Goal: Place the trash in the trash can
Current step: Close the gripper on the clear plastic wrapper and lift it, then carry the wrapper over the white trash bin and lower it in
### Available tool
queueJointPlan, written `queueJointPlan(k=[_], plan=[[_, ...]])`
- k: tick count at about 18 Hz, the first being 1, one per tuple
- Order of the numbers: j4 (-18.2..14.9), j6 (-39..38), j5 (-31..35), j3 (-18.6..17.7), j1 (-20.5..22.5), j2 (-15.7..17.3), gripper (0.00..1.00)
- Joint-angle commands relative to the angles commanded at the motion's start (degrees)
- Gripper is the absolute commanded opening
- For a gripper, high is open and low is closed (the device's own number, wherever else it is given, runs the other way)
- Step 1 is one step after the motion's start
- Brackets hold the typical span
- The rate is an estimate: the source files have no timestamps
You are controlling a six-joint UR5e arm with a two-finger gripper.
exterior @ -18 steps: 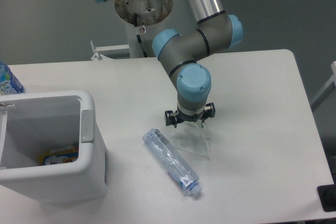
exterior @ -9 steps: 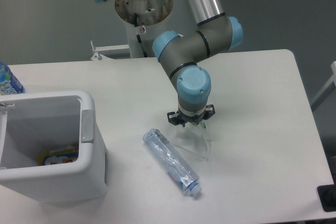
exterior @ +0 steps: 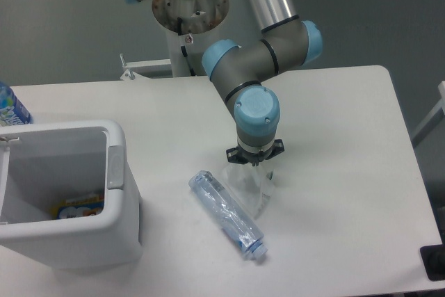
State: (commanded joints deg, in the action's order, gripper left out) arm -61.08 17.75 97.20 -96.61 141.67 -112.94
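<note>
Trash lies in two pieces on the white table (exterior: 334, 123). One is a crumpled translucent wrapper (exterior: 249, 187), which sits directly beneath the gripper (exterior: 254, 162); its top edge reaches up to the fingertips, and the film bunches and narrows there, spreading wider toward the table below. The jaws look drawn close together on that top edge, so the gripper appears pinched onto the wrapper, though the wrist housing hides much of the fingers from this high view. The other piece is a crushed clear bottle (exterior: 227, 215) with a bluish tint. It lies flat on the table, just beside the wrapper on its lower-left side, set diagonally with its capped neck pointing toward the near edge of the table and its base toward the upper left. The bottle and the gripper are apart; nothing touches the bottle but the table, and whether the wrapper's lower edge brushes it cannot be told.

The trash can (exterior: 115, 165), a white bin with a thick rim and rounded corners, stands at the left of the table, well apart from the gripper, with the bottle lying between the two. Some coloured packaging (exterior: 78, 206) shows at its bottom. An upright bottle with a blue patterned label (exterior: 10, 108) stands behind the bin at the left edge of the view.
</note>
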Motion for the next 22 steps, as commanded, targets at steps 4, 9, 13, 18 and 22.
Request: queueJointPlan(k=[4, 9, 13, 18, 22], plan=[[-0.1, 0.1, 4.7, 2.1, 2.1, 1.2, 0.00], [-0.9, 0.2, 3.9, 6.7, 4.8, 3.9, 0.00], [-1.9, -1.0, -3.9, 10.5, 5.3, 6.1, 0.00], [-1.7, -5.8, -15.2, 14.3, 5.9, 7.6, 0.00], [-1.3, -11.6, -21.6, 16.4, 5.1, 8.8, 0.00]])
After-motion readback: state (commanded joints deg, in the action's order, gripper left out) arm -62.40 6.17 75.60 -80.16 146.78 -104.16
